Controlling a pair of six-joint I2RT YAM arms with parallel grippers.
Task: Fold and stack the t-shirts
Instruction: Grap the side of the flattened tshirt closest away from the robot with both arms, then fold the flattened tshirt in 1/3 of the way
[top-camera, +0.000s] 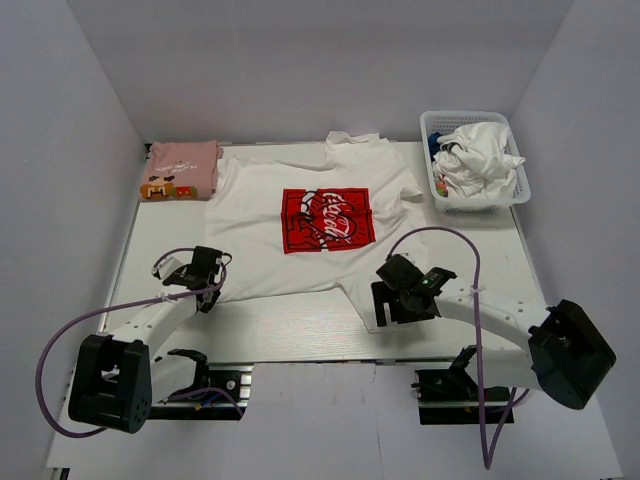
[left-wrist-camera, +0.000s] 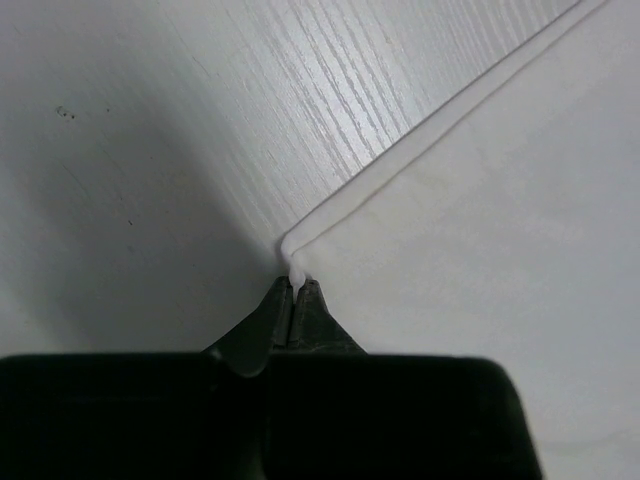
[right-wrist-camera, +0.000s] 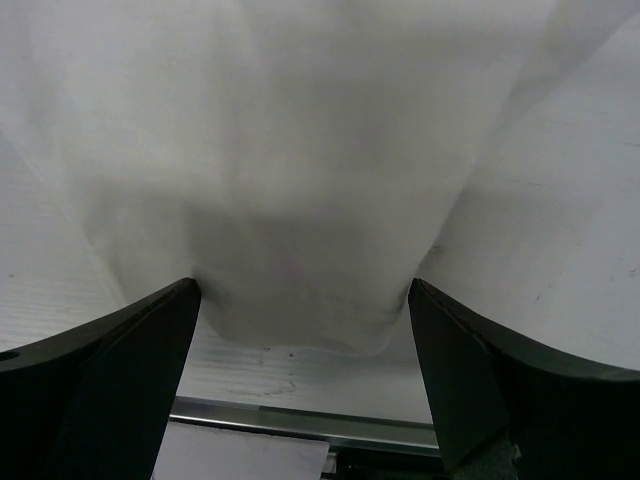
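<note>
A white t-shirt (top-camera: 300, 200) with a red square Coca-Cola print lies spread flat on the table, print up. A folded pink t-shirt (top-camera: 182, 168) with an orange-brown print sits at the back left. My left gripper (top-camera: 210, 285) is shut on the white shirt's near left hem corner (left-wrist-camera: 296, 262), pinched between the fingertips. My right gripper (top-camera: 385, 300) is open, its fingers (right-wrist-camera: 130, 360) spread either side of the end of the shirt's near sleeve, which lies between the jaws, untouched.
A white mesh basket (top-camera: 476, 163) at the back right holds crumpled white clothes. The table's near edge with a metal rail (right-wrist-camera: 300, 420) lies just below the right gripper. White walls enclose the table on three sides.
</note>
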